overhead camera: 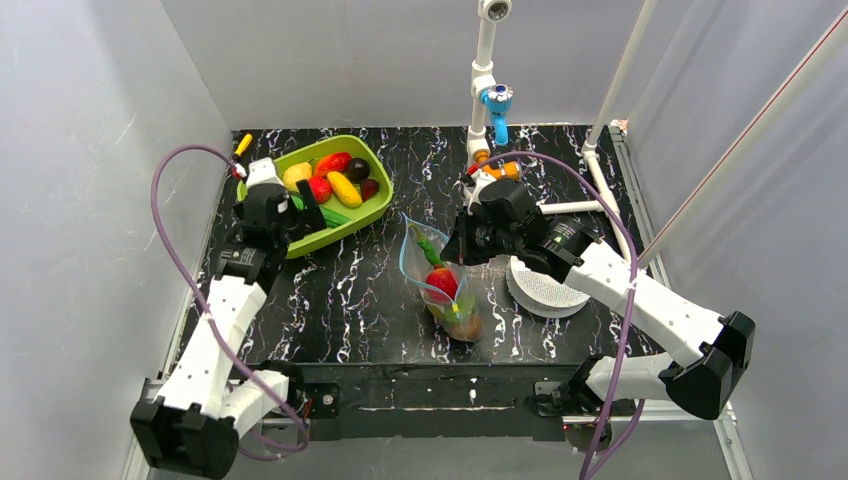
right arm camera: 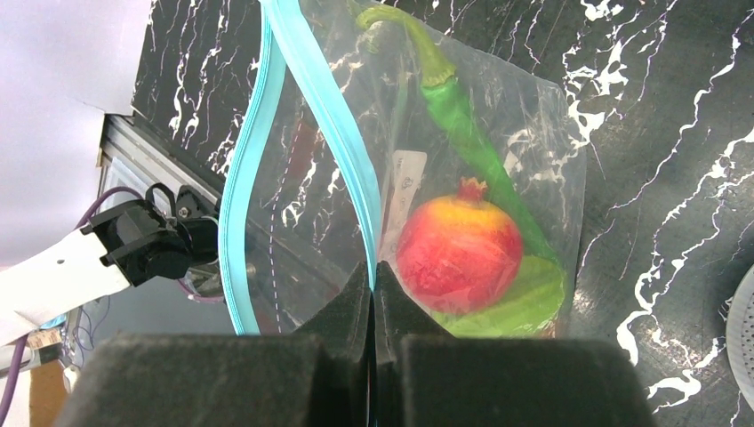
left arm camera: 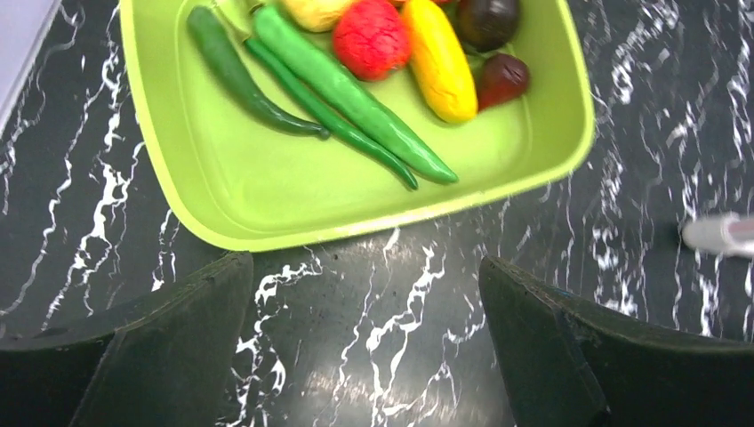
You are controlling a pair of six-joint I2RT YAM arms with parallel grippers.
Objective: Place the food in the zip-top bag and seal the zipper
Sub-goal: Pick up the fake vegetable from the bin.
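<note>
Robot lab: white enclosure walls (overhead camera: pixel 80 150)

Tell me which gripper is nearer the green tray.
Left. The left gripper hangs open just off the near rim of the tray; the right gripper is across the table, shut on the zipper of the bag.

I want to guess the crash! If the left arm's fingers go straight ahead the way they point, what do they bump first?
Probably the tray's near rim, or the bare table just before it; depth is hard to judge. The green chillies lie further in.
</note>
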